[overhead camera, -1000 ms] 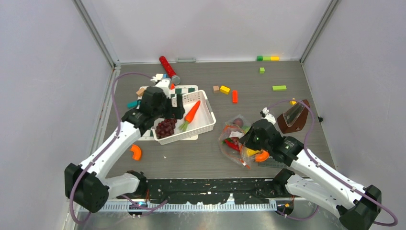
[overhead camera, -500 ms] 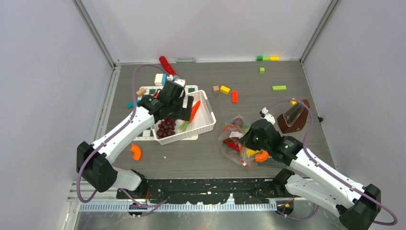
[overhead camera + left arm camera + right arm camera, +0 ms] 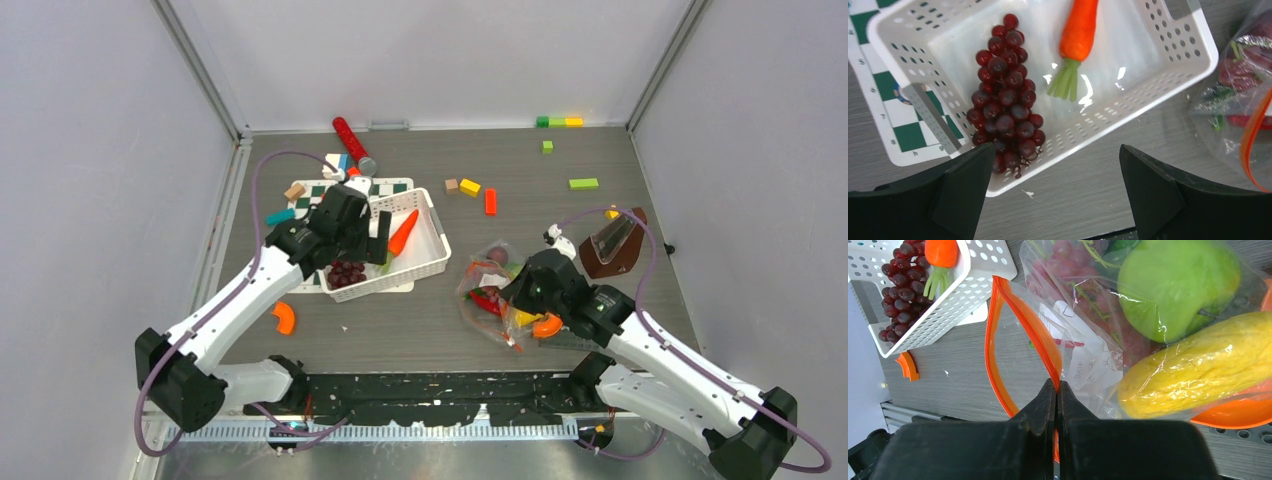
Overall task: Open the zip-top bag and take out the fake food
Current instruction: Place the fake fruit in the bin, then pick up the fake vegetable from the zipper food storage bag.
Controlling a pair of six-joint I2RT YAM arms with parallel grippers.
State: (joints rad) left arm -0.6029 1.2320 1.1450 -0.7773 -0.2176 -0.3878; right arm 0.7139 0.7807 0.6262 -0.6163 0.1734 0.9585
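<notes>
Nearest you, the right gripper (image 3: 1057,390) is pinched tight on the orange zip strip (image 3: 1033,335) of the zip-top bag (image 3: 1088,365), lifting one lip so the mouth gapes as a loop toward the white basket (image 3: 1168,70). The bag lies on the table just beside that basket, and the fake food (image 3: 1068,260) inside it includes a green apple (image 3: 1178,280), a yellow oblong piece (image 3: 1198,370) and reddish pieces too crumpled over to name. Farther off, the left gripper (image 3: 1056,150) hovers over the basket's near wall, fingers spread wide and nothing between them. Below it, dark grapes (image 3: 1005,105) and an orange carrot (image 3: 1079,30) lie in the basket. Read this as mid-task: the bag is open, and some food is out while the rest is not. Your next move likely calls for carrying the left gripper across to the held-open mouth and entering along the gap, while the right holds the lip steady. The coloured blocks (image 3: 469,187) beyond play no part.
</notes>
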